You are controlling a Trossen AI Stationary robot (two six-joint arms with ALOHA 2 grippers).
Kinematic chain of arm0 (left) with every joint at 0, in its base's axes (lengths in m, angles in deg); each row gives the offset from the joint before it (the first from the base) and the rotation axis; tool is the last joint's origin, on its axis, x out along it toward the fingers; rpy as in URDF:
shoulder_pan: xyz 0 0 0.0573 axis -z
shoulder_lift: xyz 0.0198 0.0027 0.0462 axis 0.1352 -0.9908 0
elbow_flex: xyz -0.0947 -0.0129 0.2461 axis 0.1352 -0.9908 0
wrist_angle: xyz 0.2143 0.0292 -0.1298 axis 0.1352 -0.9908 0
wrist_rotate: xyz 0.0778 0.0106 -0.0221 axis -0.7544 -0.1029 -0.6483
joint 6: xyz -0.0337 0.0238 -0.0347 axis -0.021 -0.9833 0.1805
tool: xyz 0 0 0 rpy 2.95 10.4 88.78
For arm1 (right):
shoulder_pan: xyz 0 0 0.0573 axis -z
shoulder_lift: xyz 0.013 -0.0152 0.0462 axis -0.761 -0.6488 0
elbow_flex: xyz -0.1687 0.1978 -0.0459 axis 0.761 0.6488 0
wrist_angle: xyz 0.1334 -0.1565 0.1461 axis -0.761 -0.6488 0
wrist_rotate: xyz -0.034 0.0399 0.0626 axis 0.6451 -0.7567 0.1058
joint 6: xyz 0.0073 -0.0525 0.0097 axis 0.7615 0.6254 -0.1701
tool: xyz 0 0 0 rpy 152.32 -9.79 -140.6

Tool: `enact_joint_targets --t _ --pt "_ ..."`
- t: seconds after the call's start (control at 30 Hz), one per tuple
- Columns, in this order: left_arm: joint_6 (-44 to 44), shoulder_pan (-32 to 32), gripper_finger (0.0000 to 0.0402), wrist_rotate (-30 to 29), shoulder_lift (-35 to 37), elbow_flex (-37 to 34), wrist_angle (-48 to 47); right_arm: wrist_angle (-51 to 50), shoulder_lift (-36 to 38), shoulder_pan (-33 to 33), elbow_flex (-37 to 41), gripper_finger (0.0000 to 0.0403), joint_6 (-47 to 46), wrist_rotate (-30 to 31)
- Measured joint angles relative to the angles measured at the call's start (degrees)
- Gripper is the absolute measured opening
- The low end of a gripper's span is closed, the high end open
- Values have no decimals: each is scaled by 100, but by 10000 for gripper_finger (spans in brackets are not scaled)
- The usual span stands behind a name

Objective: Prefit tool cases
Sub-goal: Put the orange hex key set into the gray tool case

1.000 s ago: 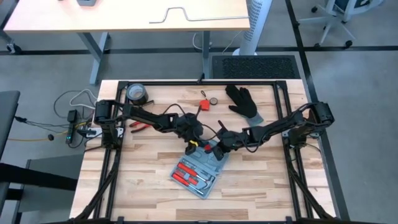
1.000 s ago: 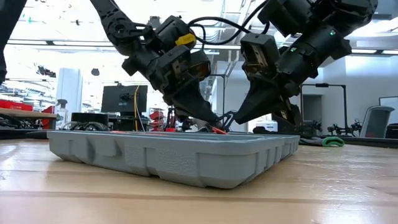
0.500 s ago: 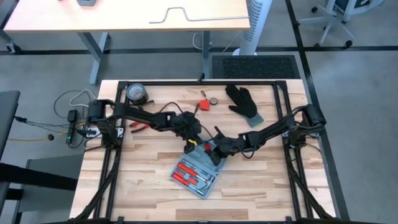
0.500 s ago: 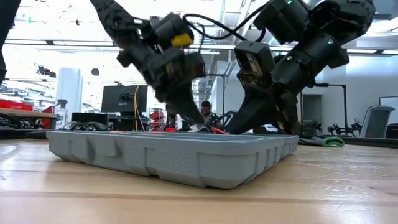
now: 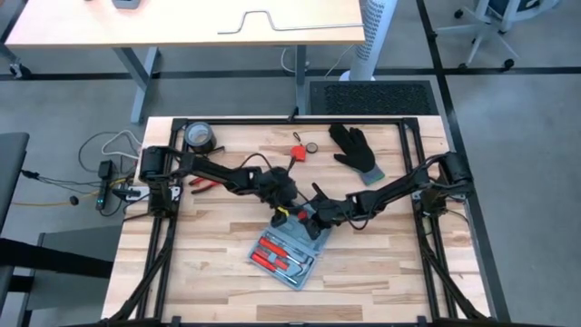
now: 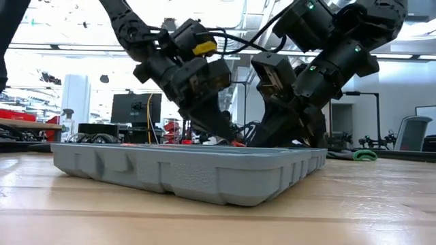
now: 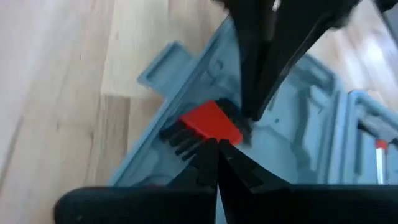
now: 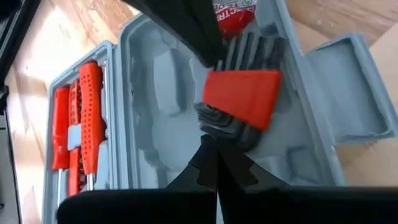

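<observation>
The blue-grey tool case (image 5: 289,247) lies open on the wooden table, both halves flat, in the low view (image 6: 191,170) too. Its near half holds red-handled tools (image 8: 81,118). In the far half lies a set of dark hex keys in a red holder (image 8: 244,98), near the handle tab (image 8: 354,87). My left gripper (image 5: 280,208) and my right gripper (image 5: 313,218) are both shut. They slant down into that half from opposite sides, tips on the key set (image 7: 208,121). My left gripper presses its shut fingertips (image 7: 216,155) against the red holder's edge (image 7: 210,129), slanting down from the table's left and far side. The set lies in the case's far half. My right gripper touches the bundle of dark keys (image 8: 214,126) with its shut fingertips (image 8: 214,152), beside the red holder. It slants down from the table's right side, opposite the left gripper.
A black glove (image 5: 356,150) lies at the far right and a tape roll (image 5: 200,138) at the far left corner. A small red object (image 5: 297,152) and a small ring (image 5: 311,147) lie behind the case. Red-handled pliers (image 5: 201,184) lie at the left.
My right gripper has moved a little toward the table's left, closer to my left gripper over the case's far half. My left gripper has shifted briefly and come back near where it was. The case has stayed in place.
</observation>
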Motion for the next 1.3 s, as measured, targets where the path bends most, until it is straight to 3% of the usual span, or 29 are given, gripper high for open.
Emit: enact_joint_targets --t 0.23,0.7,1.3 --pt "8 28 0 27 -45 9 -400 -122 4 124 -9 1 -38 19" --pt "99 55 0 25 -33 -1 -220 -427 348 61 22 1 133 188" --pt "-3 192 0 23 -202 304 -216 -49 348 235 13 1 247 127"
